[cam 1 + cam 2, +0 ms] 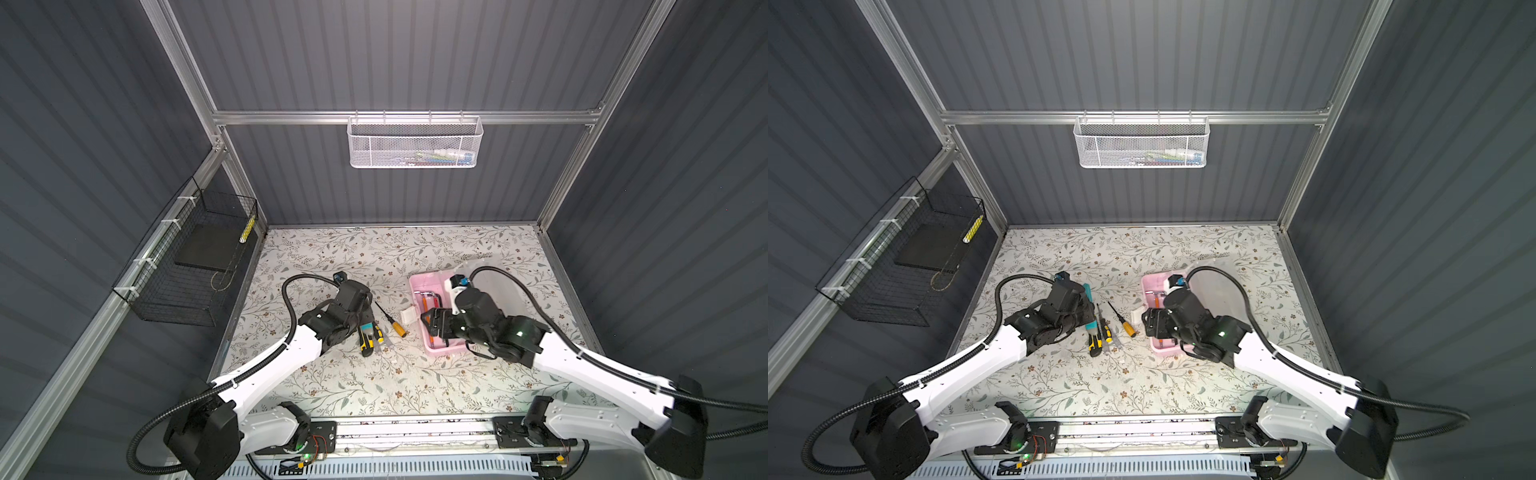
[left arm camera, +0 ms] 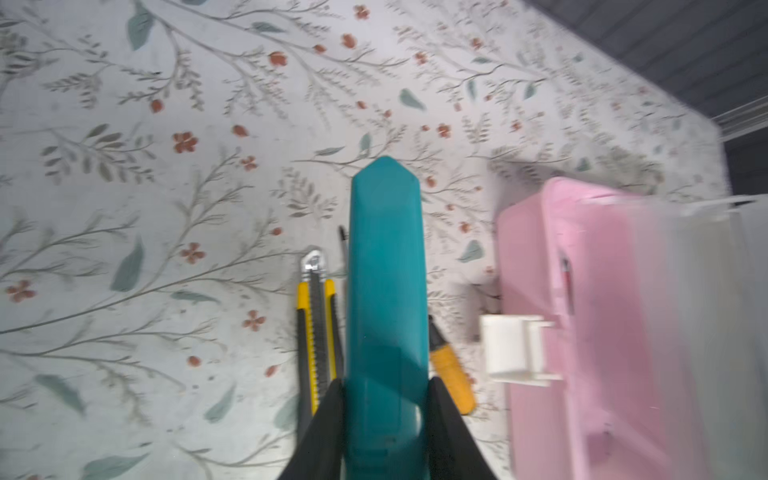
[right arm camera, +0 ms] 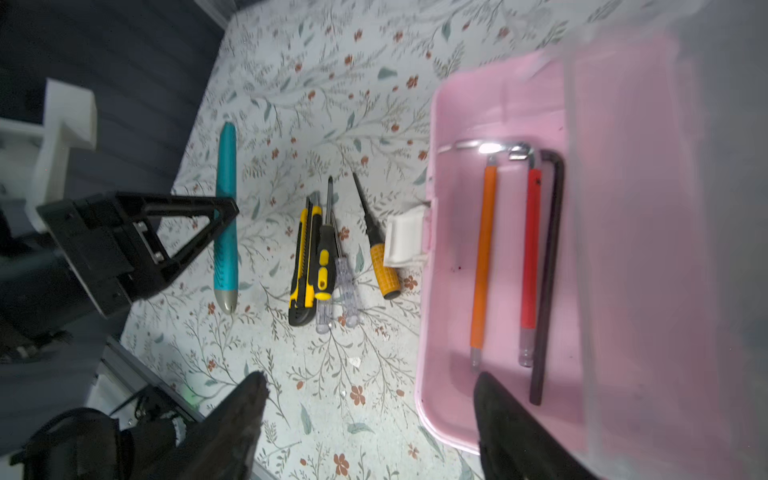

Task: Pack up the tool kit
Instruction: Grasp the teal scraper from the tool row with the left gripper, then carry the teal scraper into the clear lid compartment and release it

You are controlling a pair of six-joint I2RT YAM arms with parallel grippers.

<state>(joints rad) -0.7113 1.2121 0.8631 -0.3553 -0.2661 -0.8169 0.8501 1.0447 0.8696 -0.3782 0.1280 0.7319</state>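
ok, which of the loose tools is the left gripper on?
The teal utility knife: it alone sits between the left gripper's fingers. The yellow utility knife and orange-handled screwdriver lie ungripped beside it.

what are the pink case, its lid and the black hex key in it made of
Pink case: moulded plastic, smooth and slightly glossy, with soft highlights on its rounded rim.
Lid: frosted translucent plastic; the pink shows blurred through it.
Black hex key: probably steel with a dark matte finish; a thin, rigid L-shape with no shine.
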